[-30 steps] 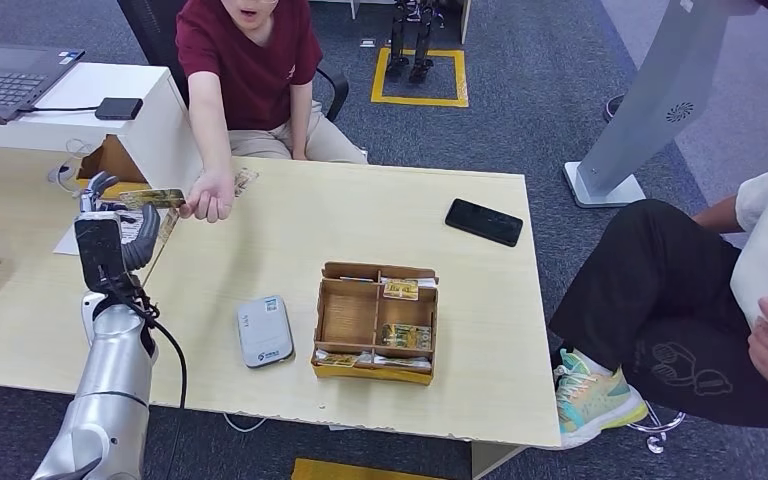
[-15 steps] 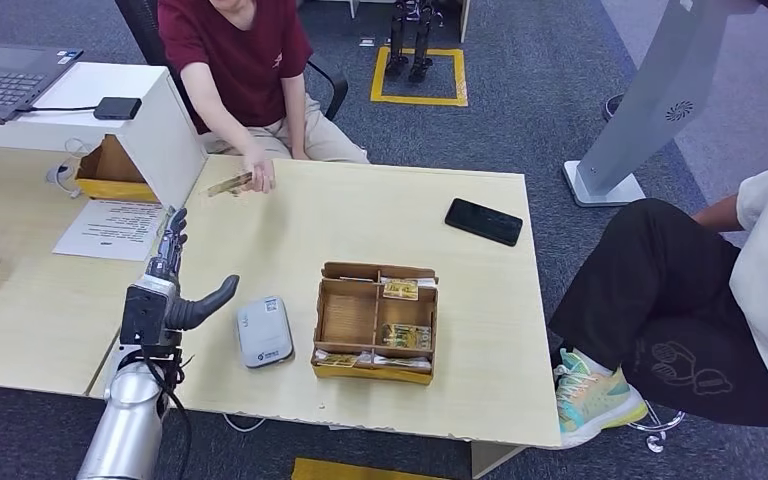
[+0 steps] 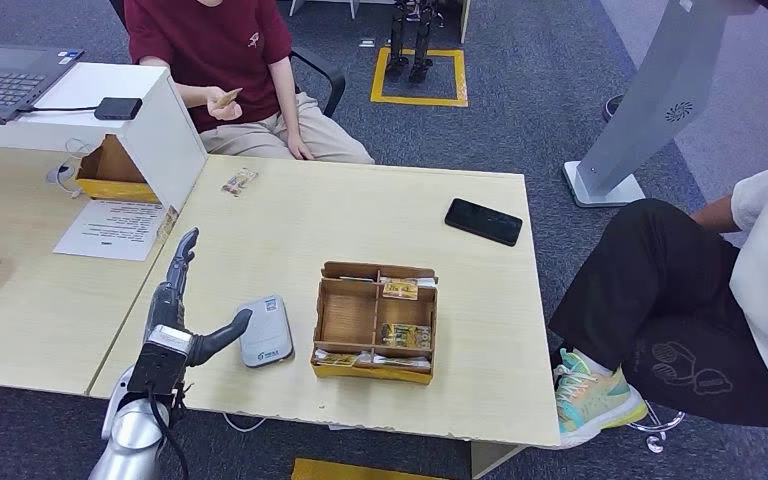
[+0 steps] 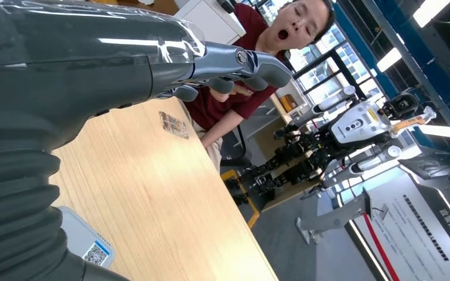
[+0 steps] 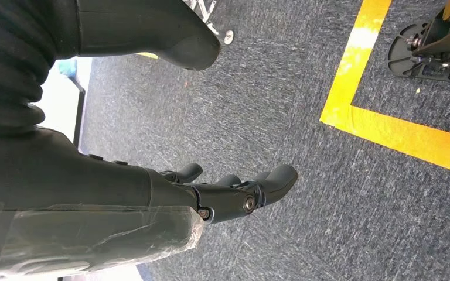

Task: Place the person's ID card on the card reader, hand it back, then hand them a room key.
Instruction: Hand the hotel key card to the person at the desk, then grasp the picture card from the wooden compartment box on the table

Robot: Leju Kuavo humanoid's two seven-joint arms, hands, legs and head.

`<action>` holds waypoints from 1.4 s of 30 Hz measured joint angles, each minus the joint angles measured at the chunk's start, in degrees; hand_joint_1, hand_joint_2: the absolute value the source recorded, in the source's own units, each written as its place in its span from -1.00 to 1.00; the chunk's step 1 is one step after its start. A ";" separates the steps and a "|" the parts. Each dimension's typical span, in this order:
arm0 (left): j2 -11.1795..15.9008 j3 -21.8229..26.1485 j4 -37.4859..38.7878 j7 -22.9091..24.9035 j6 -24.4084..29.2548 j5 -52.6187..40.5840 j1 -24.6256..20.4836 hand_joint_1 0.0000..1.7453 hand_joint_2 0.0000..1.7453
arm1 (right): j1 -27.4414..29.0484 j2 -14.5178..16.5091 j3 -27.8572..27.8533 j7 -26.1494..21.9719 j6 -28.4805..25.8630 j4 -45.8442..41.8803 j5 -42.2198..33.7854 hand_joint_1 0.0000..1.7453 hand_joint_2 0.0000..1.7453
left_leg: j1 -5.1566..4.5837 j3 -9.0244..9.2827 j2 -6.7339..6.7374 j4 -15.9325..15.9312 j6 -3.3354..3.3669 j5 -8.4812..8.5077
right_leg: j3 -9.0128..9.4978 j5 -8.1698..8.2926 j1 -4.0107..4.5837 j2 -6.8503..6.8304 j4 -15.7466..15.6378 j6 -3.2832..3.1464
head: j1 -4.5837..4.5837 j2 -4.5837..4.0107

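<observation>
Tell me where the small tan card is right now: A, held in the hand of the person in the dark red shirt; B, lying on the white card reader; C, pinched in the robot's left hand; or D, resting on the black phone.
A: the small tan card is in the raised hand of the person in the dark red shirt, while the robot's left hand hangs open beside the white card reader.
</observation>
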 joint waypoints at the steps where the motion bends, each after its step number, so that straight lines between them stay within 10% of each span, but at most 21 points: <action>1: 0.00 -0.01 -0.03 0.00 0.00 0.00 0.01 -1.00 1.00 | 0.00 0.00 0.00 0.00 0.00 0.00 -0.01 -1.00 1.00 | 0.00 0.00 0.00 0.00 0.00 0.00 | 0.00 0.00 0.00 0.00 0.00 0.00 | 0.00 0.00; 9: 0.17 -0.29 -0.76 -1.03 0.83 -1.51 0.90 -1.00 1.00 | 0.01 0.00 -0.02 0.22 -0.10 -0.01 -0.31 -1.00 1.00 | 0.00 0.00 0.02 0.00 0.00 0.00 | 0.01 0.00 0.00 0.02 0.00 0.00 | 0.01 0.00; 12: 0.83 -4.90 -6.03 -2.19 16.31 -22.19 10.57 -1.00 1.00 | 0.21 0.17 -0.04 0.35 -0.92 0.00 -2.09 -1.00 1.00 | -0.01 -0.03 0.05 -0.01 0.05 -0.09 | -0.04 -0.05 -0.01 0.05 -0.03 0.03 | 0.01 0.00; 14: 1.39 -10.20 -8.39 5.19 28.92 -44.03 16.12 -1.00 1.00 | 0.24 0.44 -0.04 -0.30 -1.46 0.00 -2.98 -1.00 1.00 | -0.01 -0.05 0.02 -0.01 0.09 -0.14 | -0.07 -0.08 -0.01 0.01 -0.05 0.06 | 0.01 0.00; 17: 3.95 -14.87 -8.40 17.03 32.23 -58.58 16.84 -1.00 1.00 | 0.16 0.64 0.02 -0.42 -1.72 0.00 -3.69 -1.00 1.00 | 0.00 -0.04 0.02 -0.01 0.07 -0.10 | -0.07 -0.05 0.00 -0.01 -0.04 0.04 | 0.02 0.00; 28: 9.32 -21.66 -8.32 25.86 32.48 -60.80 15.85 -1.00 1.00 | 0.14 0.83 0.37 0.77 -1.58 0.00 -4.60 -1.00 1.00 | 0.00 -0.04 0.02 -0.02 -0.01 -0.01 | -0.06 -0.01 0.00 -0.01 0.00 0.01 | -0.13 0.00; 42: 8.03 -26.28 -5.46 21.81 32.48 -57.33 13.47 -1.00 1.00 | 0.03 0.90 1.10 0.02 -1.73 0.00 -4.65 -1.00 1.00 | -0.01 -0.04 0.01 -0.02 0.00 -0.01 | -0.05 -0.01 -0.01 -0.02 -0.01 0.02 | -0.12 0.00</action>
